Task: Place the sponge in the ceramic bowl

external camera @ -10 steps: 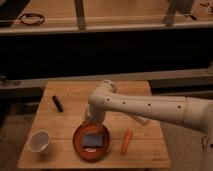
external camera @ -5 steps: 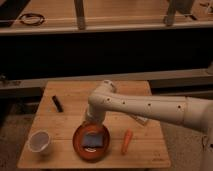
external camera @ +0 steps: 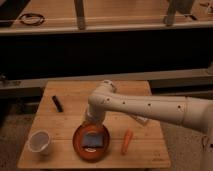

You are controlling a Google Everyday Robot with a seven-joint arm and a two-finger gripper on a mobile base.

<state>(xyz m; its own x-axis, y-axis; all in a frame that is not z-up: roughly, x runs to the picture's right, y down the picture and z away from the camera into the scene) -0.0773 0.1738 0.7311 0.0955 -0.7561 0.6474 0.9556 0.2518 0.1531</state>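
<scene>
The ceramic bowl [external camera: 76, 143], glossy orange-brown, sits near the front edge of the wooden table [external camera: 70, 117]. The sponge [external camera: 93, 140], a dark blue-grey flat block, lies inside the bowl. My gripper [external camera: 92, 121] hangs at the end of the white arm [external camera: 145, 107], just above the bowl's back rim and a little behind the sponge. The arm reaches in from the right and bends down over the bowl.
A white cup [external camera: 40, 141] stands at the front left of the table. A slim black stick [external camera: 57, 103] lies at the back left. An orange carrot-like object [external camera: 127, 141] lies right of the bowl. A pale item [external camera: 140, 119] pokes out under the arm.
</scene>
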